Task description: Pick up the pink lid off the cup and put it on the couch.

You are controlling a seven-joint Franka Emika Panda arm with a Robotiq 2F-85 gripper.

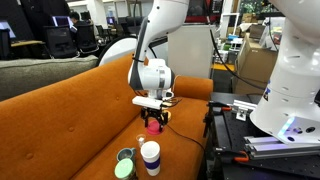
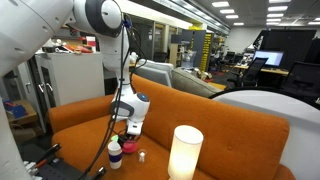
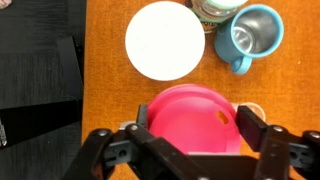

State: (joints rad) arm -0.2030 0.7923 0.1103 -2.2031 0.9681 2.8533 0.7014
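My gripper (image 3: 190, 135) is shut on the pink lid (image 3: 188, 118), with one finger on each side of it. In both exterior views the gripper (image 1: 153, 118) (image 2: 129, 122) points down and holds the lid (image 1: 153, 126) (image 2: 131, 129) a little above the seat of the orange couch (image 1: 70, 120) (image 2: 230, 130). A small clear cup (image 1: 141, 141) stands on the seat just below and beside the lid. Part of its rim (image 3: 259, 109) shows past the lid's right edge in the wrist view.
On the seat near the lid stand a white cup (image 1: 150, 156) (image 3: 165, 40), a blue metal mug (image 1: 125, 156) (image 3: 248, 35) and a green-topped item (image 1: 123, 170). A tall white cylinder (image 2: 185, 152) stands close to the camera. The couch's front edge (image 3: 80, 70) borders a dark floor.
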